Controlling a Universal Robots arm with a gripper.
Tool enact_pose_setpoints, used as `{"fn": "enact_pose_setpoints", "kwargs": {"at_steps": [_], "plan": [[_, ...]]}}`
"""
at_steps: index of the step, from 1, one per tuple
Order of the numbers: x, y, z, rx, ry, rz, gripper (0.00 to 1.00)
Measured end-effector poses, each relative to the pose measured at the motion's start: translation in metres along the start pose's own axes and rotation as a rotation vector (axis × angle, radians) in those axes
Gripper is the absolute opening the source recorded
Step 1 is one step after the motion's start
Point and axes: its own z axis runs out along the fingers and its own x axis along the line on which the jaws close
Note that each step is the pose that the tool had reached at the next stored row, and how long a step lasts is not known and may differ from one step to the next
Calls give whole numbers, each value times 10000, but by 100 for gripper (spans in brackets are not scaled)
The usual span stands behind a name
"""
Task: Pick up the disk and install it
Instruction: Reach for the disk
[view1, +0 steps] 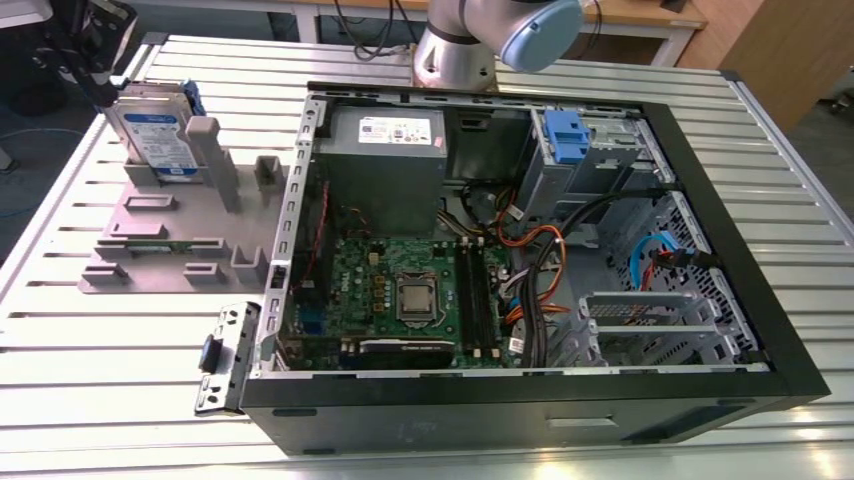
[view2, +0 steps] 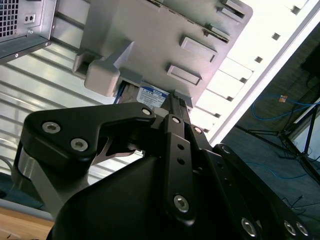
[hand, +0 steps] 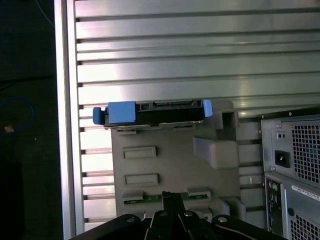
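The disk (view1: 150, 133), a silver-grey drive with a white-and-blue label in a blue caddy, stands on edge in the far slot of the grey holder (view1: 160, 240), at the exterior view's left, beside the open computer case (view1: 534, 250). In the first wrist view the disk (hand: 155, 112) shows edge-on, blue caddy ends at both sides, well beyond my gripper (hand: 173, 197), whose fingers meet with nothing between them. In the second wrist view the disk's label (view2: 150, 93) peeks out just past my gripper (view2: 172, 100).
Inside the case, a second blue caddy (view1: 566, 135) sits in the bay next to the grey power supply (view1: 387, 150). Cables (view1: 534, 260) cross above the motherboard (view1: 400, 290). A loose metal bracket (view1: 224, 355) lies on the slatted table (view1: 80, 350). The arm's base (view1: 461, 50) rises behind the case.
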Motion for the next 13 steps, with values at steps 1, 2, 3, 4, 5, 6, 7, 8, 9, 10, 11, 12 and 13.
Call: {"fn": "enact_pose_setpoints", "kwargs": {"at_steps": [1, 2, 3, 4, 5, 6, 7, 8, 9, 10, 11, 12, 13], "plan": [[2, 0, 2, 0, 0, 0, 10], [4, 0, 4, 1, 1, 0, 10], [6, -1, 6, 1, 1, 0, 10], [8, -1, 8, 1, 1, 0, 10], [10, -1, 10, 0, 0, 0, 10], [12, -1, 13, 0, 0, 0, 10], [14, -1, 15, 0, 0, 0, 10], [16, -1, 16, 0, 0, 0, 10], [17, -1, 18, 0, 0, 0, 10], [18, -1, 20, 0, 0, 0, 10], [20, -1, 21, 1, 1, 1, 10], [21, -2, 24, 0, 0, 0, 10], [22, -2, 26, 0, 0, 0, 10]]}}
